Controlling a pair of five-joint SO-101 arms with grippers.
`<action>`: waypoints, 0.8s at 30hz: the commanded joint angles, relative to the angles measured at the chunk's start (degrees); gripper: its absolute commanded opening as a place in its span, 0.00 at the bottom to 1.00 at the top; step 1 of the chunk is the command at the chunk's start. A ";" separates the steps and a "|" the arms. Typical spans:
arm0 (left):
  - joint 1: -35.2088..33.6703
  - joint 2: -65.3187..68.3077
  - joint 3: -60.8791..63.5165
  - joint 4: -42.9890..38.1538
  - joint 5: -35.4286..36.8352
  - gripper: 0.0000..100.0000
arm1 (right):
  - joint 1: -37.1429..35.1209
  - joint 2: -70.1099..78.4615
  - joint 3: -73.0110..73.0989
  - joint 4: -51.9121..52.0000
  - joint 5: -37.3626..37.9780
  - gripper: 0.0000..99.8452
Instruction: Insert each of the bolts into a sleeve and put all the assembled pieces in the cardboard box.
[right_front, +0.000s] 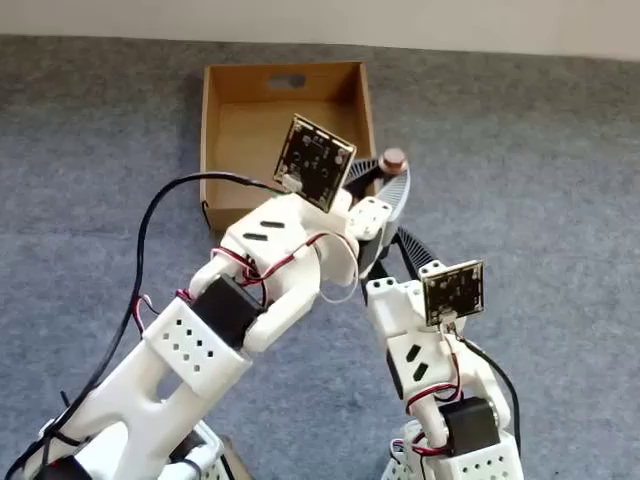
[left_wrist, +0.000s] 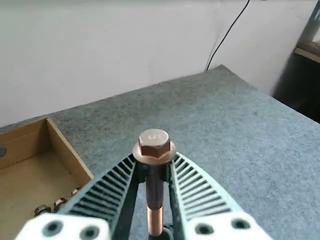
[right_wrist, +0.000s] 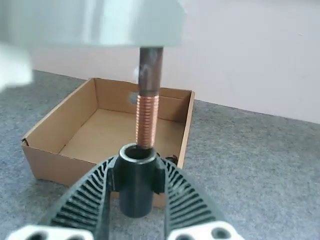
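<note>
Left gripper (left_wrist: 155, 160) is clamping the bolt (left_wrist: 154, 142) upright, tip hanging at the mouth of the sleeve (right_wrist: 135, 192) that right gripper (right_wrist: 136, 167), at 6 o'clock, is gripping.

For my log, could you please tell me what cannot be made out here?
High view: the arms hide the black cylindrical sleeve.
Left wrist view: the bottom edge cuts off most of the black cylindrical sleeve.
Same view: the left gripper partly covers small pieces in the brown cardboard box.

Left gripper (left_wrist: 155, 167) is clamping the bolt (left_wrist: 154, 145) and hovering directly over right gripper (right_wrist: 136, 172), which is clamping the sleeve (right_wrist: 135, 187).
</note>
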 joint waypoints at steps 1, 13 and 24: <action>0.31 1.10 -1.19 -0.44 0.26 0.01 | -0.22 -0.48 -0.57 -1.45 0.62 0.01; 0.66 3.12 -4.35 0.09 0.26 0.01 | -0.22 -0.48 -0.48 -1.45 0.70 0.01; 0.66 2.86 -9.54 8.97 0.26 0.01 | -0.22 -0.48 -0.48 -1.45 0.79 0.01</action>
